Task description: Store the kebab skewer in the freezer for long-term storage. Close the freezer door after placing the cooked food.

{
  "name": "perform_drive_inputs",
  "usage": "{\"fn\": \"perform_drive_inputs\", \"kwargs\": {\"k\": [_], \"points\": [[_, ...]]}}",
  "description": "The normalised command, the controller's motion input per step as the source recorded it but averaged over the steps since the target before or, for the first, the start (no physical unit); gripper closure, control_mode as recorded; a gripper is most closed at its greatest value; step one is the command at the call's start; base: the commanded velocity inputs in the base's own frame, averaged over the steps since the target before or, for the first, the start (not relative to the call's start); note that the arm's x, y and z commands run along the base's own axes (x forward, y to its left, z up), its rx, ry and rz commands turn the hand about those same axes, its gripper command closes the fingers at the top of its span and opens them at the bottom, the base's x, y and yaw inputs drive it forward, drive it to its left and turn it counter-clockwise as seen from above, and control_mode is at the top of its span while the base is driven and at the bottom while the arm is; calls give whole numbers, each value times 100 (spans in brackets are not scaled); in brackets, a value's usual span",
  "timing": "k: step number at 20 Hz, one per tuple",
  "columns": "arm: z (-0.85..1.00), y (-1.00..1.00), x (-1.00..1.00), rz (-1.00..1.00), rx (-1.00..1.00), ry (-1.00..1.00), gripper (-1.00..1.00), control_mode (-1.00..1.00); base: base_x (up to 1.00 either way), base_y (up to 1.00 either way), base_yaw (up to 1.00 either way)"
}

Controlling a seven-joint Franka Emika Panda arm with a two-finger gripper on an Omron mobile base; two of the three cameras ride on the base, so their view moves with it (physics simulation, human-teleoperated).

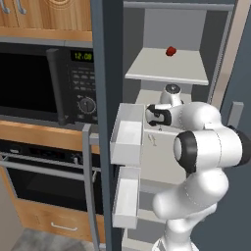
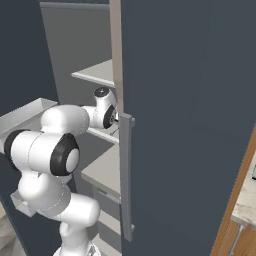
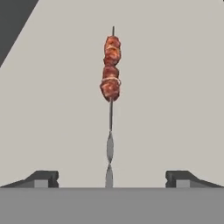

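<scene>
Hand view looks along a thin metal skewer (image 3: 110, 94), lying flat on a smooth, pale grey shelf (image 3: 175, 87). Four lumpy reddish-brown meat chunks bunch at its far end; the near end flattens into a twisted, blade-like handle. The gripper (image 3: 111, 178) is released: its two dark, blocky fingertips (image 3: 43, 178) stand wide apart on either side of the handle, touching nothing.

Left base view shows the glossy white arm (image 1: 206, 147) reaching into the open freezer (image 1: 162, 105), a tall narrow compartment with flat whitish shelves. A small round red item (image 1: 170, 51) sits on the shelf above. The slate-grey freezer door (image 1: 105, 73) stands open, with boxy white bins (image 1: 126, 137) on its back. A black microwave (image 1: 46, 83) sits to the left.
</scene>
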Motion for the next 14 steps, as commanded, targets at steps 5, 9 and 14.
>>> {"fn": "perform_drive_inputs", "kwargs": {"k": [5, 9, 14], "points": [[0, 24, -48, 0, -2, -8, -100, -100, 0, 0, 0], [0, 22, -55, 0, 0, 0, -100, -100, 0, 0, 0], [7, 2, -75, 0, 0, 0, -100, -100, 0, 0, 0]]}}
